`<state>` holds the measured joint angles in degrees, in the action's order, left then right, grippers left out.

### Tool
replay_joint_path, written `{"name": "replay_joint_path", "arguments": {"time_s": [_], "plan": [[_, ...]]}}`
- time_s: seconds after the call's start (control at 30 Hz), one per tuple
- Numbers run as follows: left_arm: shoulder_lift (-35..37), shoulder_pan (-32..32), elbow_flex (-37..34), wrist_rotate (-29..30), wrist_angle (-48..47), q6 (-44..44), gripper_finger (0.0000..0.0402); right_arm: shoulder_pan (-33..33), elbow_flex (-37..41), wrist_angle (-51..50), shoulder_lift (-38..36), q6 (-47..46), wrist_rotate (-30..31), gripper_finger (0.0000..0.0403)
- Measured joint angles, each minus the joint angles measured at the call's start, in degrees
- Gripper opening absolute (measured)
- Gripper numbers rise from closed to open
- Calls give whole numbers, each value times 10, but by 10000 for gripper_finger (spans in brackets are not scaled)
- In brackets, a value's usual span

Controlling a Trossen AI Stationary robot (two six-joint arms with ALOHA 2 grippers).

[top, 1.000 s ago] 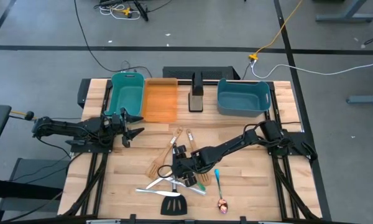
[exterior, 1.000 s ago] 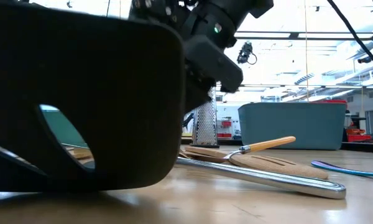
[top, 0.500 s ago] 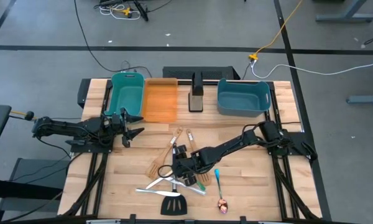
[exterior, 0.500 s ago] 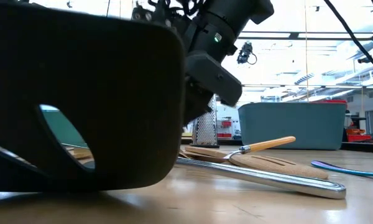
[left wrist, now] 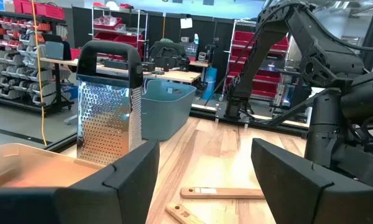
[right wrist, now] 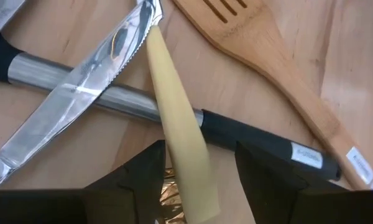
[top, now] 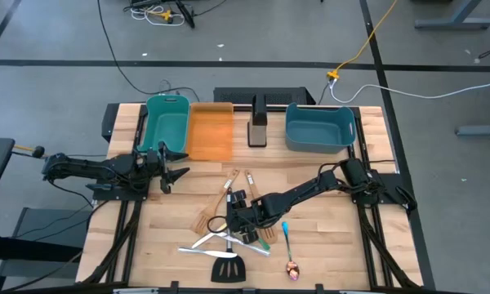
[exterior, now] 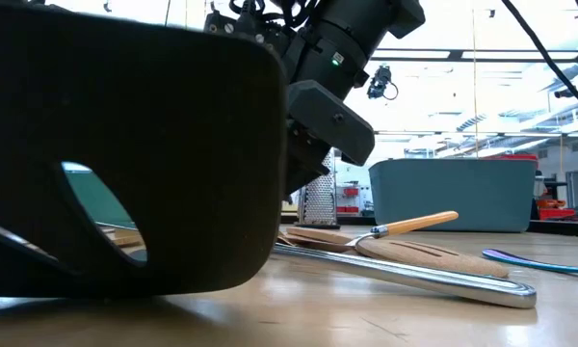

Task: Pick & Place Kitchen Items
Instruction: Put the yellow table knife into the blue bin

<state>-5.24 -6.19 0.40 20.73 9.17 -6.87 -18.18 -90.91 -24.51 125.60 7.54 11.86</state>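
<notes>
The right hand [top: 243,222], fingers apart, hovered over a pale handle [right wrist: 177,149] lying across the black turner handle [right wrist: 261,142] beside a knife [right wrist: 68,112]. Closing might snag both handles, dragging the pile.

Your pale slotted wooden spatula [right wrist: 267,74] flat, serrated silver knife [right wrist: 81,99] crossing the steel-handled black turner [right wrist: 112,102], cream handle [right wrist: 177,155] toward six o'clock.

Black two-finger right gripper [exterior: 303,135] dropped slightly lower over the utensil pile, toward 6 o'clock in low view; high view shows no visible shift.
</notes>
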Motion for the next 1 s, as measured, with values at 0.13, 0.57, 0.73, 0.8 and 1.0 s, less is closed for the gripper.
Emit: {"name": "replay_joint_path", "arguments": {"time_s": [0.13,0.57,0.73,0.8,1.0], "plan": [[0,0,0,0,0,0,259,0,0,0,0,-1,-5,174],[0,0,0,0,0,0,259,0,0,-6,0,4,-9,94],[0,0,0,0,0,0,259,0,-1,-15,0,5,-9,95],[0,0,0,0,0,0,259,0,-1,-18,-1,5,-9,96],[0,0,0,0,0,0,259,0,-1,-16,-1,6,-8,92]]}}
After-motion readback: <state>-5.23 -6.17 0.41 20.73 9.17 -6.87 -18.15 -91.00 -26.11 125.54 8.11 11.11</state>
